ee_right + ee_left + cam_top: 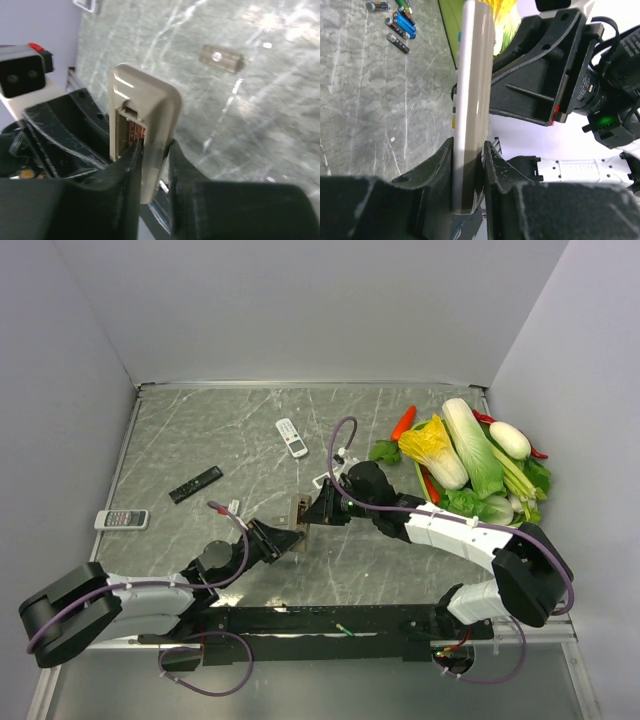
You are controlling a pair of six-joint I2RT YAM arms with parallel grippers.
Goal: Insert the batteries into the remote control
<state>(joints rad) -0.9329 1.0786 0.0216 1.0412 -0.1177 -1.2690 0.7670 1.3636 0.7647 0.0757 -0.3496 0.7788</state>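
Left gripper [468, 150]: the jaws are closed on one end of the remote control [475, 75], which is held edge-on.
Remote control: it is raised off the table [200, 430] between the two arms. Its grey-beige back is shown to the right wrist camera with the bay uncovered, and no cell can be made out inside.
Right gripper [154, 150]: the jaws are closed on the same remote, just below the bay.
Batteries [395, 22]: a loose cluster is seen on the table beside the green tray [447, 30], well apart from the remote.
Step in hand: a two-handed regrasp is judged. One grip should be held firm while the other is eased, and the bay should be left unobstructed and turned upward.
Table: grey marbled and glossy, so rolling cells are to be expected. A small beige plate [222, 58], possibly the bay cover, lies on it.
Room: plain pale walls [300, 300] enclose three sides.
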